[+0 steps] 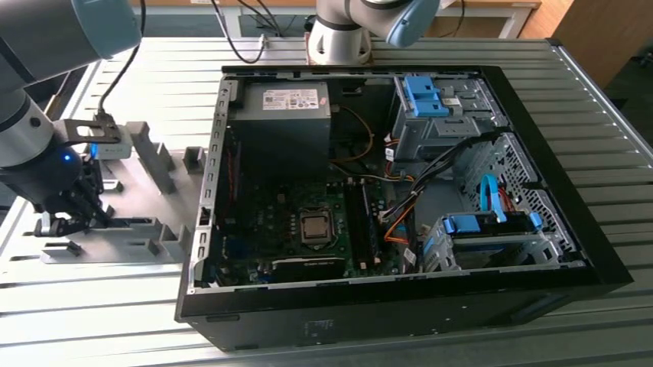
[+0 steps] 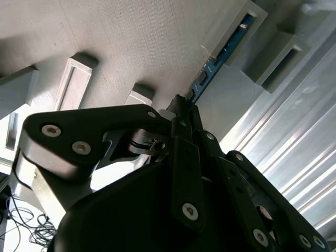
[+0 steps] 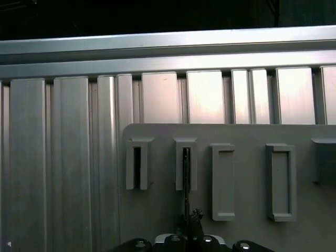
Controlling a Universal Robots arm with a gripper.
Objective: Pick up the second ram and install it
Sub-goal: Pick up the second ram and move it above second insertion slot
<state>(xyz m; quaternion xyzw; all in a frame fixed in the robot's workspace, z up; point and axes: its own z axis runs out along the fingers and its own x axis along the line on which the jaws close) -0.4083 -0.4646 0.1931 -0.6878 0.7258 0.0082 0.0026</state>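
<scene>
One grasp made, the hand pinches the second ram in its grey fixture; lifting and installing remain

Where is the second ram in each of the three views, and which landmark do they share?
Exterior view: too small to tell, by the gripper at the exterior view's left.
Second wrist view: the second ram runs from a fixture slot to the gripper.
First wrist view: edge-on, a thin dark line leaving a fixture slot.
Shared landmark: the grey fixture plate.
</scene>
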